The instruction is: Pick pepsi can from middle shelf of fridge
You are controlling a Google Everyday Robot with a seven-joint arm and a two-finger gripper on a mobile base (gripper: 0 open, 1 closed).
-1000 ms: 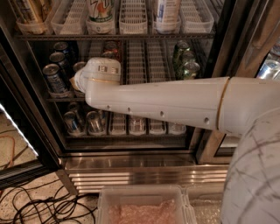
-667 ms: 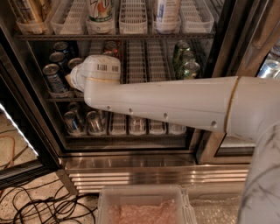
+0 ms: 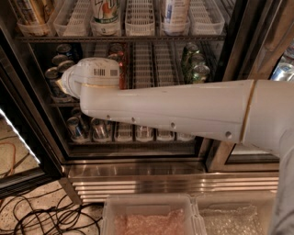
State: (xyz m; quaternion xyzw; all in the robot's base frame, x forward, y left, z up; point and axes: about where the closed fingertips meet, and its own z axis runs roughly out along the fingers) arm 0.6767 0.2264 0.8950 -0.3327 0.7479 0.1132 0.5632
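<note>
The fridge (image 3: 138, 176) stands open in front of me. Its middle shelf (image 3: 147, 59) holds lanes of cans. Several dark blue pepsi cans (image 3: 53, 81) with silver tops stand in the left lanes. A red can (image 3: 117, 49) is in the lane beside them, and green cans (image 3: 195, 66) are on the right. My white arm (image 3: 183, 108) reaches in from the right across the shelf. My gripper (image 3: 65, 83) is at the arm's left end, right at the blue cans. The wrist housing (image 3: 97, 75) hides most of it.
The upper shelf (image 3: 119, 36) holds tall bottles (image 3: 105, 11) in white lanes. The lower shelf holds silver-topped cans (image 3: 77, 128). The door (image 3: 18, 137) hangs open at the left. Black cables (image 3: 41, 215) lie on the floor. Clear bins (image 3: 151, 215) sit below the ribbed steel strip.
The arm has reached slightly further left, bringing the wrist and gripper closer to the blue cans on the middle shelf.
</note>
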